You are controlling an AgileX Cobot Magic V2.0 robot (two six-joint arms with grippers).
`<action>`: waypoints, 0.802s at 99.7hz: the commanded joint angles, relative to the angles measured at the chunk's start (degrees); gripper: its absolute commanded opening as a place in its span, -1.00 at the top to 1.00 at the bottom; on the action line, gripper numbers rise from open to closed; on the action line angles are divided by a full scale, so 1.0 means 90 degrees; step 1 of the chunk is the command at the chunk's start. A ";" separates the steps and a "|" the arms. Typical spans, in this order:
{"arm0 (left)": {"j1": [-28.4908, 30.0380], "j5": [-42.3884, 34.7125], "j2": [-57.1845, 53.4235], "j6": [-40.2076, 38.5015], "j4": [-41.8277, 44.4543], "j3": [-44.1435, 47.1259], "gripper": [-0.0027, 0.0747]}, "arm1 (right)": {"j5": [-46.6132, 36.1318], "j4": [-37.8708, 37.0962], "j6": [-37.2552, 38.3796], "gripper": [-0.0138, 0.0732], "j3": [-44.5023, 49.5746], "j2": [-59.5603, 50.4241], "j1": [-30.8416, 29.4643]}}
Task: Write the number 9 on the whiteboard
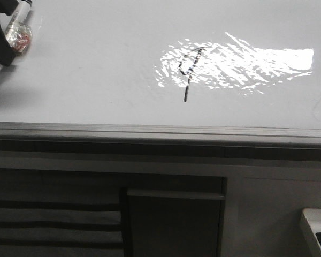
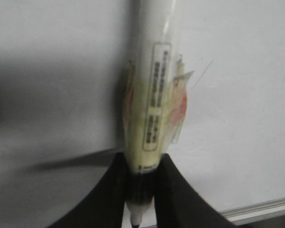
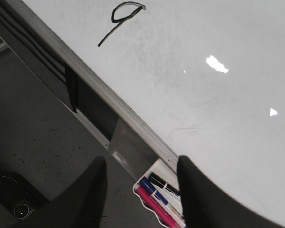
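At the far left of your front view, the left claw [image 1: 0, 40] sits over the whiteboard [image 1: 96, 80] near its left edge, and it is pinching a marker pen [image 1: 20, 24] wrapped in crinkled clear tape. Your left wrist view shows the two dark fingers [image 2: 180, 194] pressed against the pen's [image 2: 154, 95] dark lower band, the white barrel with its printed label running away from them and the small tip poking out between them, over the board [image 2: 47, 95]. Moving right, you find the number 9 [image 1: 189, 72] drawn in thin black near the middle of the whiteboard, partly inside a bright patch of glare, its long tail slanting toward the grey metal edge strip [image 1: 160, 128]. Further right, your right claw [image 3: 140, 190] hangs spread apart and holding nothing, off the board's near right edge, above a small white tray of coloured markers [image 3: 159, 197]; the digit [image 3: 121, 21] lies well apart from it.
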 commanded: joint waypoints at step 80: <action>0.0016 -0.0051 -0.0830 0.0107 -0.0107 -0.0217 -0.02 | -0.0440 -0.0384 0.0006 -0.01 -0.0162 -0.0054 -0.0049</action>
